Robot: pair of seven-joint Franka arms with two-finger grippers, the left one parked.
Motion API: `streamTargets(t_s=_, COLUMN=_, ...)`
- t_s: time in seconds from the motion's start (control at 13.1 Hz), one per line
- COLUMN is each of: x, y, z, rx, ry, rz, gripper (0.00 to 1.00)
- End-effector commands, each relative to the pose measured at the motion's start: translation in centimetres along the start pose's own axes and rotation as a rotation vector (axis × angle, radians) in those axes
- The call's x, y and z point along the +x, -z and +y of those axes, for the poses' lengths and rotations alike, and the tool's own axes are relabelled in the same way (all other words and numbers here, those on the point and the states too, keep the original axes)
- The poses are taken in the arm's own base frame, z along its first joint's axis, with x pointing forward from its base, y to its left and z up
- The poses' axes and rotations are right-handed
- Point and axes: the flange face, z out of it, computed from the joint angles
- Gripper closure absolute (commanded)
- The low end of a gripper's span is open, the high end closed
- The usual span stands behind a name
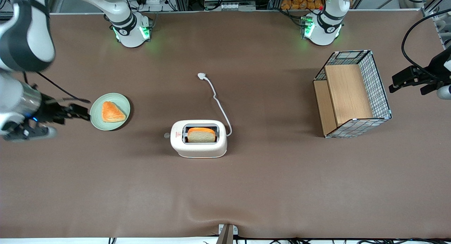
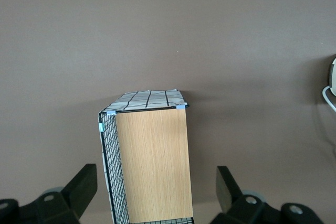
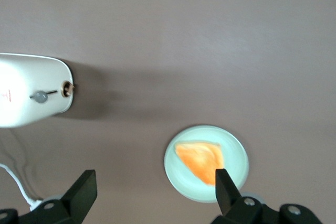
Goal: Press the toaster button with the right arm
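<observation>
**A:** Where does the right arm (image 1: 21, 36) stand in the job?

**B:** At the approach, by the look of it. Its gripper (image 1: 79, 111) hangs above the table (image 1: 246, 187) at the working arm's end, just beside a green plate (image 1: 121, 122) carrying a pastry (image 1: 112, 112). The fingers are spread wide with nothing between them, as the right wrist view shows.

**A:** And the target?

**B:** The toaster (image 1: 199, 147) sits mid-table, well apart from the gripper, a slice of bread (image 1: 201, 135) in its slot. The toaster button (image 1: 166, 135) pokes from the narrow end that faces the working arm. In the right wrist view it shows as a small grey knob on that end (image 3: 40, 96).

**A:** What does the next move call for?

**B:** Likely a sweep past the plate toward that end, then bringing a fingertip onto the knob and pushing, without shoving the light toaster along.
</observation>
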Motion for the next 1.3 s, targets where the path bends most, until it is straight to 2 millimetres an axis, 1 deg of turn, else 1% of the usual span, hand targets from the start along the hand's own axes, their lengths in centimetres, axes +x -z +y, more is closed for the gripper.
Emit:
streamTargets(t_s=0.0, x=-4.2, y=4.4, z=2.9, rx=-0.019, ry=-0.093, rz=0.011, gripper=0.0)
streamTargets(t_s=0.08, x=-4.7, y=5.4, z=2.6, rx=-0.017, ry=-0.09, rz=0.024, gripper=0.0)
streamTargets(t_s=0.15, x=-5.2, y=5.9, z=3.4, rx=-0.018, ry=-0.107, rz=0.019, gripper=0.0)
streamTargets(t_s=0.31, x=-5.8, y=5.7, z=3.5, rx=-0.016, ry=-0.167, rz=-0.023, gripper=0.0)
streamTargets(t_s=0.61, x=-6.6, y=6.7, z=4.0, rx=-0.015, ry=-0.18, rz=-0.025, gripper=0.0)
streamTargets(t_s=0.69, x=-7.2, y=7.2, z=4.2, rx=-0.013, ry=-0.186, rz=-0.032, gripper=0.0)
streamTargets(t_s=0.84, x=-8.2, y=7.9, z=3.3, rx=-0.014, ry=-0.176, rz=-0.039, gripper=0.0)
streamTargets(t_s=0.99, x=-8.9, y=7.7, z=2.7, rx=-0.016, ry=-0.219, rz=-0.088, gripper=0.0)
streamTargets(t_s=1.07, x=-8.9, y=7.7, z=2.1, rx=-0.025, ry=-0.23, rz=-0.098, gripper=0.0)
streamTargets(t_s=1.22, x=-8.7, y=7.8, z=1.8, rx=-0.046, ry=-0.235, rz=-0.092, gripper=0.0)
